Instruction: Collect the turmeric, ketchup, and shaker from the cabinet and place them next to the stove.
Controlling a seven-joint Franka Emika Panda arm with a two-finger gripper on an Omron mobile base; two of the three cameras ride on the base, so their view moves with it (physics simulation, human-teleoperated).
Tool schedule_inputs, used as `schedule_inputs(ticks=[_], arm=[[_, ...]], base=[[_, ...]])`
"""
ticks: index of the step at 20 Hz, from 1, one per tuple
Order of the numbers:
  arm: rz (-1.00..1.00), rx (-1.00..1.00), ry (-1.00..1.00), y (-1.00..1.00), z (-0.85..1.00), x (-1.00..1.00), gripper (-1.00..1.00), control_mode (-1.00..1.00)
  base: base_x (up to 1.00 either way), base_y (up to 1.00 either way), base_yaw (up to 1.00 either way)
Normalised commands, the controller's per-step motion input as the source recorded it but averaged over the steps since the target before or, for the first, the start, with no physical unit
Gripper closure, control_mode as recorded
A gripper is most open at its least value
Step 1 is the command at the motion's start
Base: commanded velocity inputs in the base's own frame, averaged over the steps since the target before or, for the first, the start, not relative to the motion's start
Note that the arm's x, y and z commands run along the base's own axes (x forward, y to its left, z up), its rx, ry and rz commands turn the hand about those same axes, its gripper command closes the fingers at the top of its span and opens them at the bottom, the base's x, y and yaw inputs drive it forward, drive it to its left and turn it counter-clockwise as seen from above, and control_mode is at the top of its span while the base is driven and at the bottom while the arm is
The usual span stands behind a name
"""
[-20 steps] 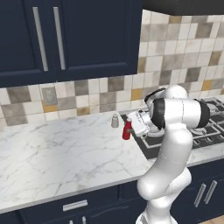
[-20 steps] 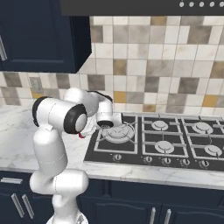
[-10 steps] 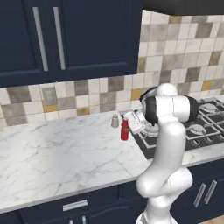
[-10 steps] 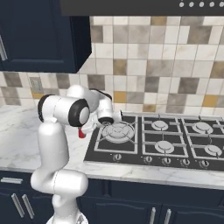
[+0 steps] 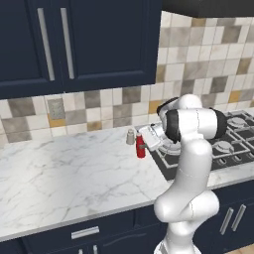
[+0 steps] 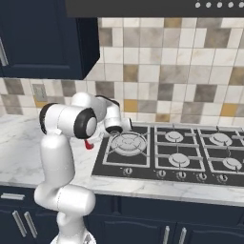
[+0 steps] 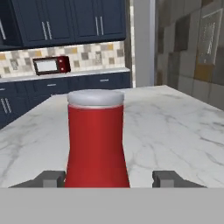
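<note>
The ketchup (image 5: 141, 147) and shaker (image 5: 130, 136) stand on the counter (image 5: 64, 173) beside the stove (image 6: 176, 155); gripper (image 7: 110, 178) jaws open, flanking the ketchup; turmeric remains.

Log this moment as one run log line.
stage: releasing | gripper: open, straddling red white-capped ketchup bottle | bottle: upright on marble counter, beside black stove | grey shaker: behind bottle

No text, brand or number can be read anywhere. The ketchup (image 7: 96, 140) bears no label, plain red all round.
</note>
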Motion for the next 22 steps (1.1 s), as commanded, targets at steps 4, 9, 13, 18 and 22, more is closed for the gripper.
schedule_inputs(ticks=[4, 9, 13, 18, 22], arm=[[0.00, 0.00, 0.00, -0.03, 0.19, -0.08, -1.00, -1.00], [0.00, 0.00, 0.01, -0.13, 0.38, 0.01, -1.00, -1.00], [0.00, 0.00, 0.00, -0.23, 0.35, -0.05, -1.00, -1.00], [0.00, 0.01, 0.00, -0.06, 0.44, -0.54, -1.00, -1.00], [0.00, 0.01, 0.02, 0.28, 0.51, -0.76, -1.00, -1.00]], base=[[0.00, 0.00, 0.00], [0.00, 0.00, 0.00], [0.00, 0.00, 0.00], [0.00, 0.00, 0.00], [0.00, 0.00, 0.00]])
